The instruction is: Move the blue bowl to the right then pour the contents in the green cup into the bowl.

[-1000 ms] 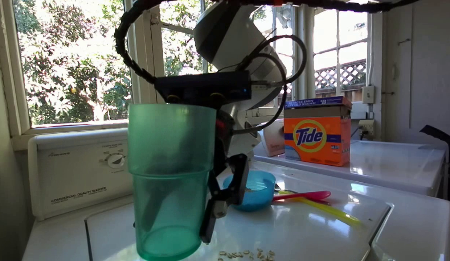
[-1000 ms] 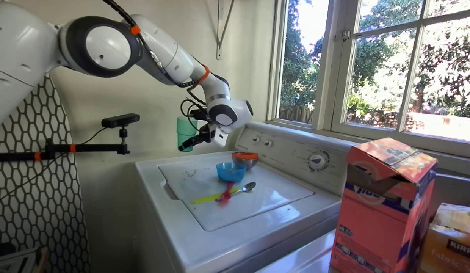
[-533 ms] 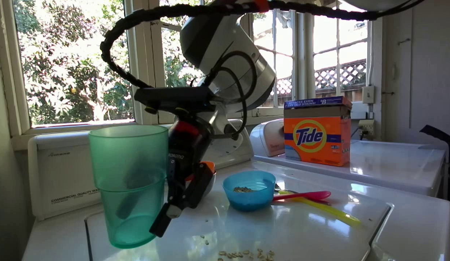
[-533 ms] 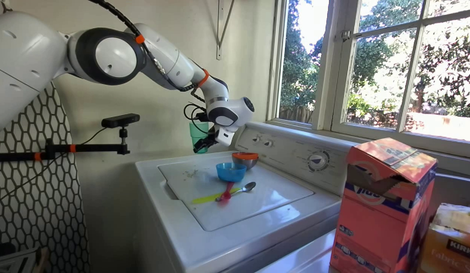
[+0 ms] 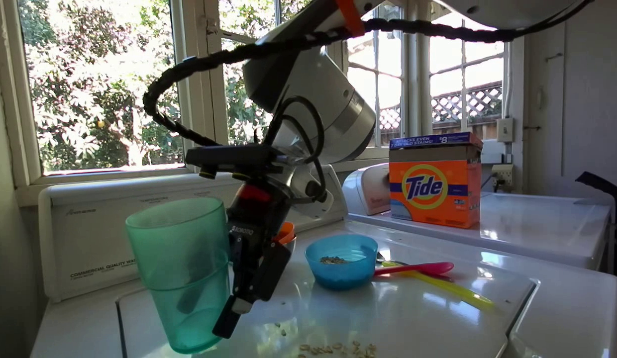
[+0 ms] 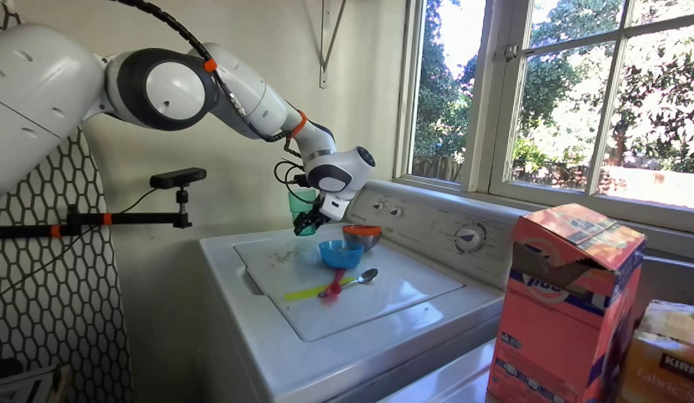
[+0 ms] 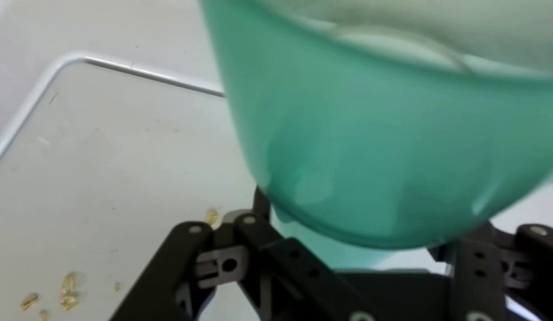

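Washer lid [image 6: 392, 282]: only exterior views show blue bowl [image 5: 343, 274].

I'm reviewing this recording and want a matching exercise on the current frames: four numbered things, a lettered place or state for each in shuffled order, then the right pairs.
Things
1. green cup
2. blue bowl
3. orange bowl
4. Tide box

Places and states
A. on the washer lid, small bits inside
B. on the neighbouring white machine
C. held tilted in the claw
D. resting in a silver-coloured bowl

Pairs: 1-C, 2-A, 3-D, 4-B
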